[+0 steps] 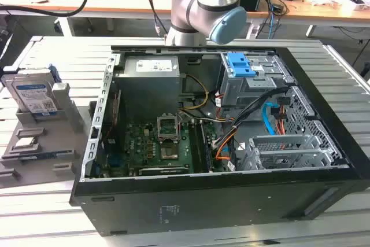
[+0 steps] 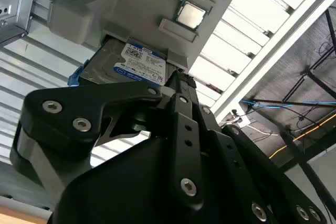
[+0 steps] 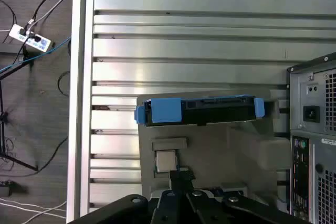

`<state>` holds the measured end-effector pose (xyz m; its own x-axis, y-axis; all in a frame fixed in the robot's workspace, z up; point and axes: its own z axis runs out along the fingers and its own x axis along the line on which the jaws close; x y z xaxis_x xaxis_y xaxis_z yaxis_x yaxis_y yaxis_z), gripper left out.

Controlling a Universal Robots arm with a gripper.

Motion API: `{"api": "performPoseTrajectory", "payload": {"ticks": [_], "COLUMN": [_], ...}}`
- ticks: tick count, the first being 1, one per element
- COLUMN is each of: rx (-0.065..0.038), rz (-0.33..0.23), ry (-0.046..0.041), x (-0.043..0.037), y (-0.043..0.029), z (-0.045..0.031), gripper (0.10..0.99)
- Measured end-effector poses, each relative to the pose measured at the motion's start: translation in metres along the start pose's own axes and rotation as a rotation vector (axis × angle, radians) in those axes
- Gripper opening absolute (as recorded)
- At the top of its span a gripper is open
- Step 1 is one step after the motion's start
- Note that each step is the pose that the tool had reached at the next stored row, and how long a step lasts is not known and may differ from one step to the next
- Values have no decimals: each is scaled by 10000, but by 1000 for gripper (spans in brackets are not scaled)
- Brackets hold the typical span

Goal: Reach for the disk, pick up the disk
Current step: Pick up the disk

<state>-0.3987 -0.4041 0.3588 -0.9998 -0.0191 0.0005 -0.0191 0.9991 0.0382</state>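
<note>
Exterior view: robot arm (image 1: 214, 4) enters at top centre of the frame, behind an open computer case (image 1: 231, 201) that lies on its side on a slatted metal table (image 1: 34, 206). Motherboard, cables and drive cages are exposed, and a blue caddy (image 1: 240, 65) sits in the cage at the upper right of the case. At the left edge of the frame stands a grey holder (image 1: 63, 108). The disk (image 1: 36, 93) stands on edge in the holder's rear slot, white-and-blue label facing the camera, blue rail showing along its side. A small square chip (image 1: 26, 141) lies flat in a recess on the holder, nearer the camera than the disk. First wrist view: disk (image 3: 210, 111) seen edge-on, blue rails at both ends, seated in the holder (image 3: 236, 145). Chip (image 3: 166, 160) lies between the disk and the gripper (image 3: 181, 176). The case's rear panel is just beside the holder. Gripper hovers over the holder near the chip, apart from the disk, jaws pressed together and holding nothing. Second wrist view: gripper (image 2: 178, 80) with its black linkages converging to one tip. Disk (image 2: 131, 66) shows its label just past that tip, no contact visible, with the chip (image 2: 190, 15) farther off on the holder.
</note>
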Motion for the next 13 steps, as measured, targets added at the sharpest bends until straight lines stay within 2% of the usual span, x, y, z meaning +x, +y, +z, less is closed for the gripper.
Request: {"api": "performPoseTrajectory", "payload": {"ticks": [2, 7, 13], "rx": [0, 0, 1], "rz": [-311, -1809, -2599], "ry": [12, 69, 99], "x": [1, 0, 0], "y": [0, 0, 0], "z": [0, 0, 0], "gripper": [106, 106, 106]}}
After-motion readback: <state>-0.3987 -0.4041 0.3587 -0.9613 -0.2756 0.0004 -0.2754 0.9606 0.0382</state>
